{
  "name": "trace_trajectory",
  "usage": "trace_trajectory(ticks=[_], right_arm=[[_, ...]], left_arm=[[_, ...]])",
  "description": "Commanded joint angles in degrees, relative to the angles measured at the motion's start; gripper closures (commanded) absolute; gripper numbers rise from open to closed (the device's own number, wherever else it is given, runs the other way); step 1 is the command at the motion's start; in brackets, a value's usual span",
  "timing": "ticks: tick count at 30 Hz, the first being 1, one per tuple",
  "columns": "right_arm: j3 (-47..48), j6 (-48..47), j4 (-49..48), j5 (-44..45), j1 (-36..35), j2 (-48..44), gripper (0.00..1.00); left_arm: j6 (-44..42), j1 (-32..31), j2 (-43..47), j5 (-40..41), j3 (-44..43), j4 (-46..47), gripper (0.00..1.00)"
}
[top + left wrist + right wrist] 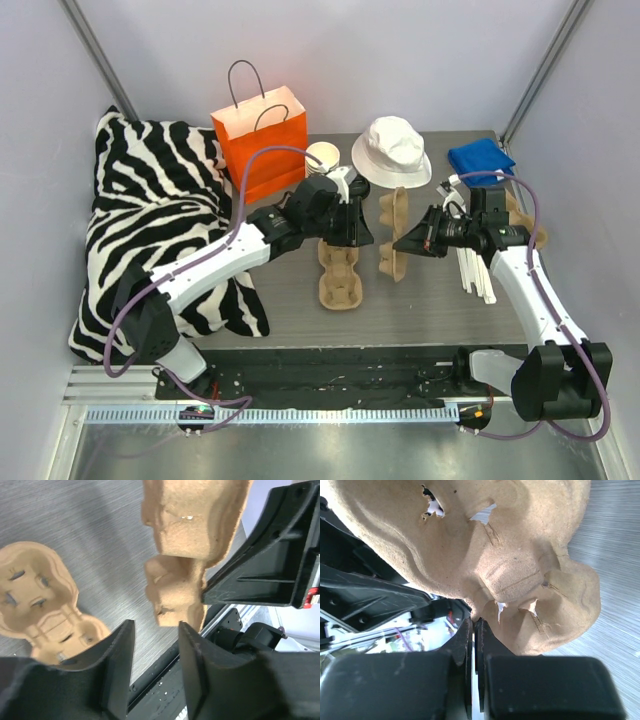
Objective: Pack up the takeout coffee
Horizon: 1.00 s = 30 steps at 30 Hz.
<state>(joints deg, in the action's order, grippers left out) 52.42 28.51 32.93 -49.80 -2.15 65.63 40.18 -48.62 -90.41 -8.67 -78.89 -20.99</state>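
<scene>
**Right gripper** (475, 622): fingers pressed together, pinching a thin rim of the raised pulp cup carrier (510, 555). Judged purpose: to keep this carrier lifted off the table (430, 310) where the other arm can reach it.

**Left gripper** (156, 630): fingers spread, with nothing between them. The tips sit just beside the lower end of the raised carrier and do not clamp it. Support of that carrier therefore rests on the right gripper alone.

**Second pulp cup carrier** (338, 280): lies flat on the table, directly in front of the left gripper. It is judged to be a free seat for a cup.

**Takeout coffee**: no lidded cup can be identified in any view. It may be hidden behind the left arm, so its position cannot be confirmed. A stack of lidless paper cups (325, 155) stands behind the left gripper, beside the upright orange paper bag (262, 145). The bag is the judged packing destination.

**Surface**: grey, brushed finish.

**Room**: pale walls on three sides, with metal posts at the rear corners.
- Left: a zebra-print pillow (150, 220).
- Rear right: a white bucket hat (393, 150) and a blue cloth (480, 160).
- Beside the right arm: white sticks (475, 268), possibly straws
</scene>
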Motion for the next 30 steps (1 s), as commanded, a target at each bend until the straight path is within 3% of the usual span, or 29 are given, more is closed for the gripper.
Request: trace_trajectory(ticks=[1,7,12,14,19,30], right_arm=[[6.97,-9.50,6.70,4.88,-0.22,-0.50,0.99],[16.89,-21.20,17.94,19.72,0.13,1.25,0.99],[30.44,-42.96,33.04,33.15,5.74,10.38,0.99],[35.36,-48.96,36.05,34.59,12.82,13.90,0.99],[44.24,-62.59,43.62,40.56,22.79,26.38,0.99],[50.23,-63.76,39.42,48.12,25.27,39.05,0.99]], left_arm=[[0.60,2.21,1.64,-4.23,1.72,0.78,0.53],[-6.16,3.44,3.75,-11.10,2.08,-1.41,0.30],[-15.72,5.11,4.81,-20.23,0.85,-7.56,0.04],[-17.06,7.47,4.37,-22.69,0.58,-10.46,0.02],[-15.93,14.77,4.37,-37.81,2.69,-8.89,0.00],[-17.59,22.60,7.70,-39.67,6.12,-11.87,0.00]])
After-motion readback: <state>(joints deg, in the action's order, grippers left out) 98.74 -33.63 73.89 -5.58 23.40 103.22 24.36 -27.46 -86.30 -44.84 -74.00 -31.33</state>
